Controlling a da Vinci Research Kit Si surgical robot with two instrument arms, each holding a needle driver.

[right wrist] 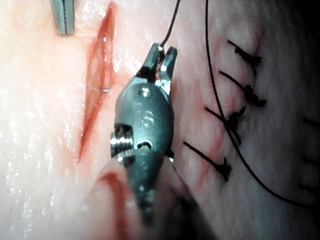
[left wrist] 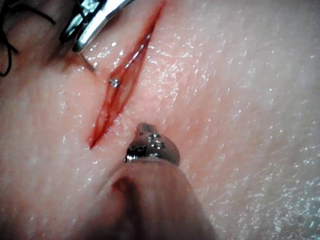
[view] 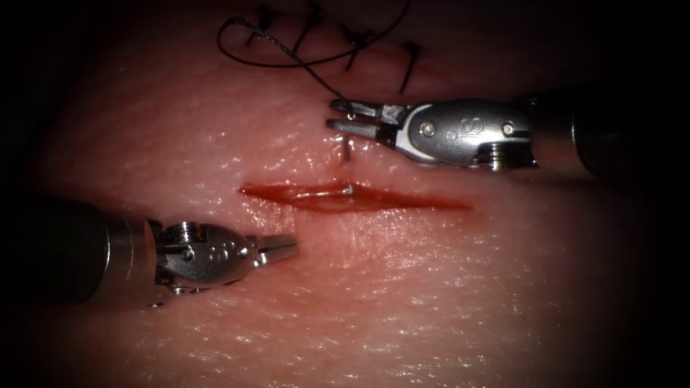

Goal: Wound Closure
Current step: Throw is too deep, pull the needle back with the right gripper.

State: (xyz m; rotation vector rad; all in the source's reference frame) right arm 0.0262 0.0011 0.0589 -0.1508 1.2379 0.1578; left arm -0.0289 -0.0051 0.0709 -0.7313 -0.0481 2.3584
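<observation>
**Needle sitting in the tissue, rt tool at its tail end**

Landmark: the cut (view: 356, 197). The needle (view: 348, 149) is sitting in the tissue (view: 431, 302) on the far side of the cut w/ its tip (view: 348, 190) showing inside the cut. The rt tool (view: 343, 115) is hovering just beyond the cut; jaws are looking slightly apart, thread (view: 309, 68) running off from them toward the older stitches (view: 356, 39) further beyond – can't tell if it's truly gripping needle or thread. The left tool (view: 287, 246) is waiting just on the near side of the cut, jaws together, holding nothing. My read: for a clean bite, the needle should be following its own curve, not being levered, and the tip taken well back from the point. Thread slack shouldn't be snagging on the stitches.
</observation>
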